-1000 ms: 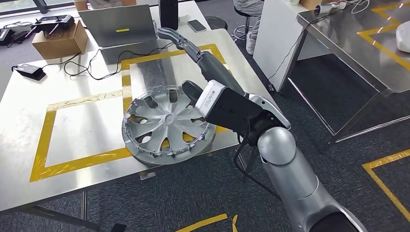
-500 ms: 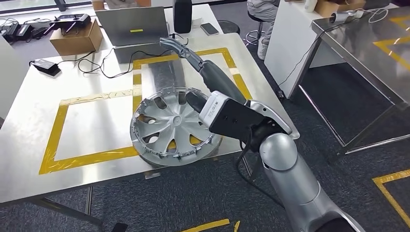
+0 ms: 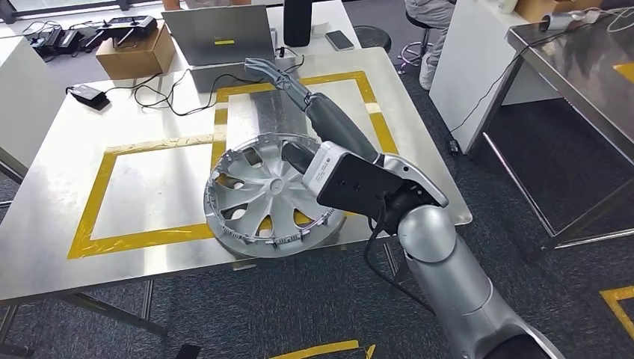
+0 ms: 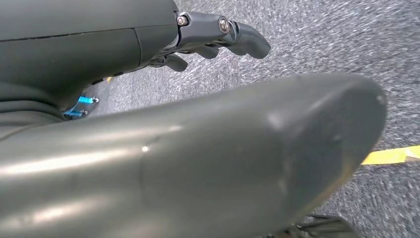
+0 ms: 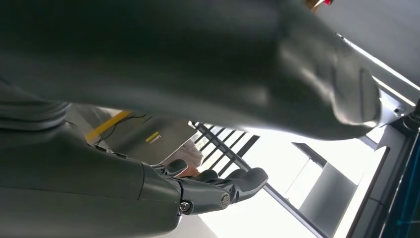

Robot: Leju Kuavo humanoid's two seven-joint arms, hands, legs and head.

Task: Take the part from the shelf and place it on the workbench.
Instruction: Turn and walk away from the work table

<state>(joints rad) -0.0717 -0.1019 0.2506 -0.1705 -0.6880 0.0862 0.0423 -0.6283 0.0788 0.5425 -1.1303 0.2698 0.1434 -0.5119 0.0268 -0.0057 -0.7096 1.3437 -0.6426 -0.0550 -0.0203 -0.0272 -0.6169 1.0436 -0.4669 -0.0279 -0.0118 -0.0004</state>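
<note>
One part: silver wheel cover (image 3: pixel 268 193), lying flat on the bench (image 3: pixel 127 247) at its near edge, overlapping the yellow tape outline (image 3: pixel 142 239).
Part vs right hand: right hand (image 3: pixel 273 72) reaches out above the bench, well past the far rim of the wheel cover and apart from it; the forearm passes over the cover's right side.
Right hand state: fingers stretched out and slightly apart, nothing in them; the right wrist view shows the fingers (image 5: pixel 233 186) loosely extended.
Left hand state: left hand (image 4: pixel 218 37) hangs over dark carpet, fingers loosely curled, holding nothing.
Counts: one wheel cover; two taped rectangles on the bench; one laptop (image 3: pixel 220 36); one cardboard box (image 3: pixel 136 52); one phone (image 3: pixel 340 40); one black power brick (image 3: pixel 88 94) with cable.
Writing: yellow sticker (image 3: pixel 217 42) on the laptop lid, text too small to read; no legible brand on the wheel cover.
Person: seated on a stool behind the bench, legs (image 3: pixel 434 15) visible.
</note>
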